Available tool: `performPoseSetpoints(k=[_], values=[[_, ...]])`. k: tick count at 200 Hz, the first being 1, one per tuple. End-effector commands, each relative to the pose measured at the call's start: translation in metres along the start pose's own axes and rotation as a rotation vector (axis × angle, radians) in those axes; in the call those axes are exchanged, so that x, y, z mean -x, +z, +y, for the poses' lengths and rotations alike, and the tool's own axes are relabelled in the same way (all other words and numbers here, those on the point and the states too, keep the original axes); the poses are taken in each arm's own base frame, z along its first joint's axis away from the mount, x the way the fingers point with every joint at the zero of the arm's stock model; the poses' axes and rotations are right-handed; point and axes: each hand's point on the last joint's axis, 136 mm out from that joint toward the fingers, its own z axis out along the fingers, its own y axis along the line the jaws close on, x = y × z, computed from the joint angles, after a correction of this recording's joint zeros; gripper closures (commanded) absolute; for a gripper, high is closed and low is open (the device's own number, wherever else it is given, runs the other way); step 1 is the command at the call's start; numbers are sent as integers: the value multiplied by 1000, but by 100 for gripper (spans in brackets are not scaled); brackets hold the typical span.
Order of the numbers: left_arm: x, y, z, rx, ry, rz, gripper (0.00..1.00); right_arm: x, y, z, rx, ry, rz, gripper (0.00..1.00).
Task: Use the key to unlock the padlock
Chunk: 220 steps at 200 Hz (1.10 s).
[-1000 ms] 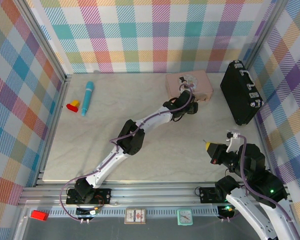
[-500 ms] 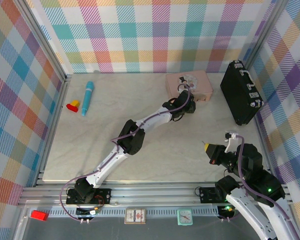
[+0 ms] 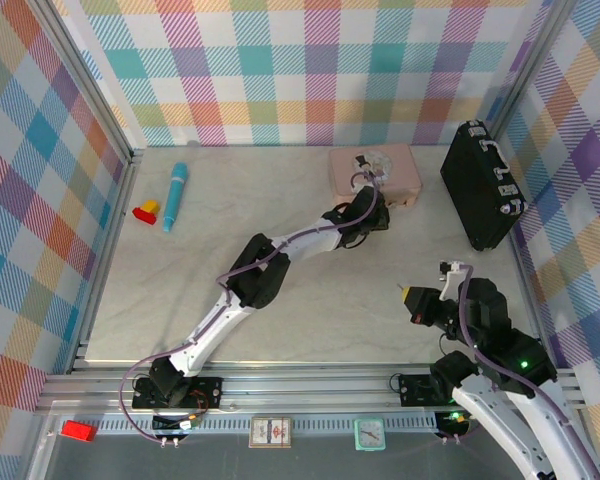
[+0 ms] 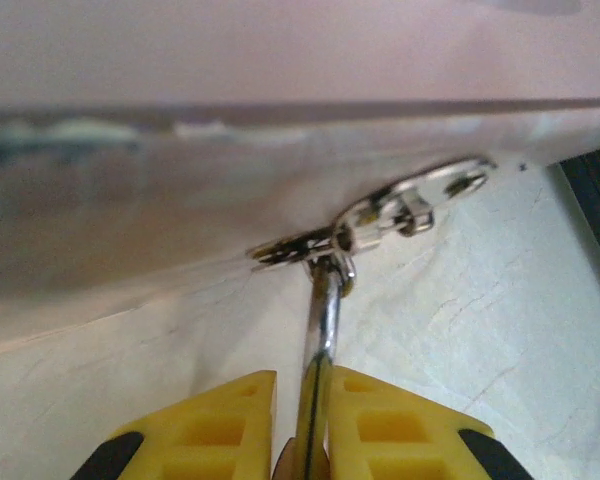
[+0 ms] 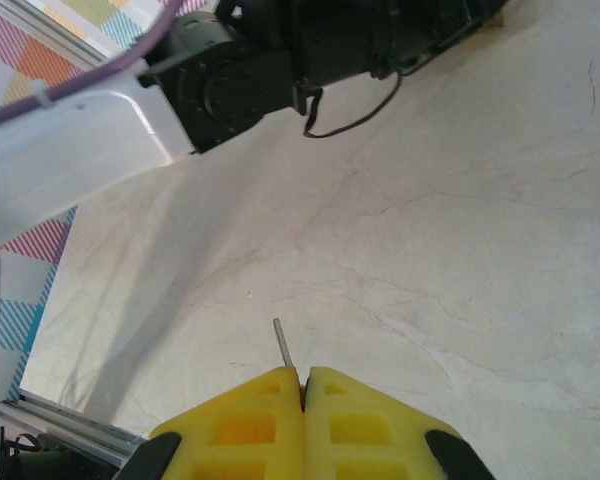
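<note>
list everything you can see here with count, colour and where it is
pink tin: 1, pink, far centre
black case: 1, black, far right
tube: 1, blue, far left
blocks: 2, yellow and red, left of the tube
padlock: 1, brass and silver, against the pink tin's edge
key: 1, thin grey, tip sticking out of the right tool
left tool: 1, yellow, shut on padlock
right tool: 1, yellow, shut on key, near right

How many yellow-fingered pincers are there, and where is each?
2. The left pincer is at the near edge of the pink rectangular tin; the right pincer is over the marble-patterned table, right side.
</note>
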Motion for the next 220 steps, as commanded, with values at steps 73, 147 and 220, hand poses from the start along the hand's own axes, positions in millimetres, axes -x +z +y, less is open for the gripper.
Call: performPoseSetpoints(k=[73, 147, 220], values=[[9, -82, 38, -21, -299, -29, 97, -19, 43, -2, 14, 207, 110, 100], [-26, -137, 72, -5, -399, 17, 100, -33, 79, -10, 47, 373, 176, 100], [-40, -189, 86, -7, -474, 1, 100, -46, 114, -11, 105, 504, 243, 100]])
